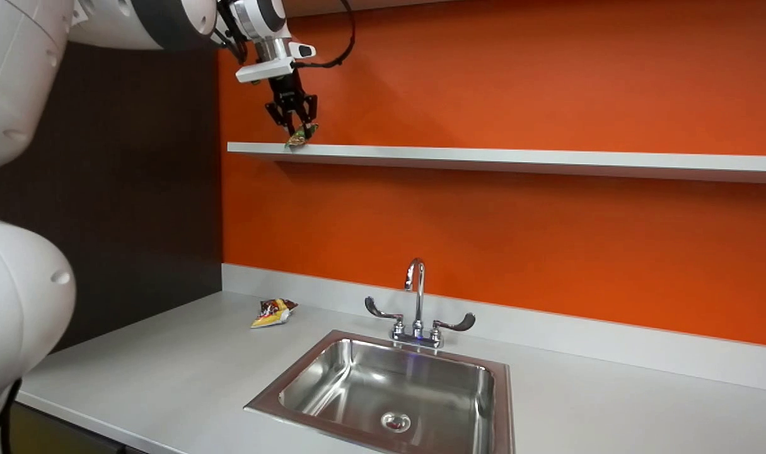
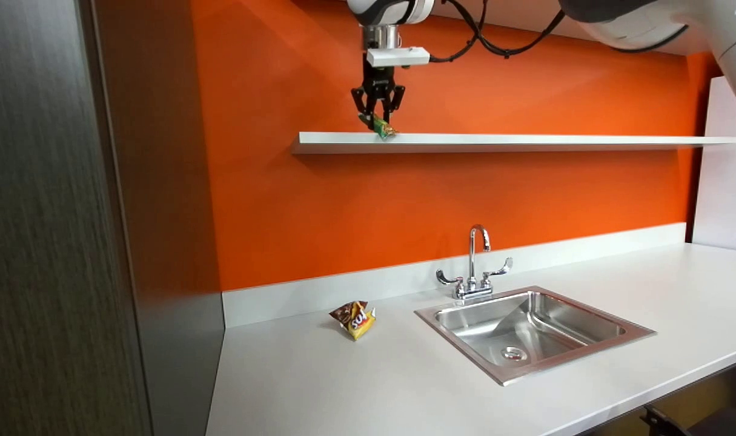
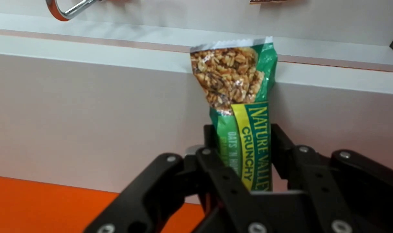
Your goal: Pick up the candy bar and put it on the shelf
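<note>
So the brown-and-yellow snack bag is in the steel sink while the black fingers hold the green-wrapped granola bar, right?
No, the bag lies on the pale grey countertop beside the sink, as both exterior views show; the fingers do hold the bar.

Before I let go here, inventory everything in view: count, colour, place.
Granola bar: one, mostly green, in gripper, one end past front edge of shelf.
Shelf: one, white, on wall.
Wall: one, orange, behind counter.
Counter: one, white, below shelf.
Snack bag: apparently one, brown and yellow, on counter, apart from sink.
Sink: one, silver, in counter.
Tap: one, silver, behind sink.
Tap handles: two, silver, flanking tap.
Backsplash: one, white, along counter's back.
Tall panels: count unclear, dark, at one counter end.
Pale panel: one, white, at opposite end.
Gripper: one, black, above shelf.
Arm: one, mostly white, over counter.
Cables: several, black, along arm.
</note>
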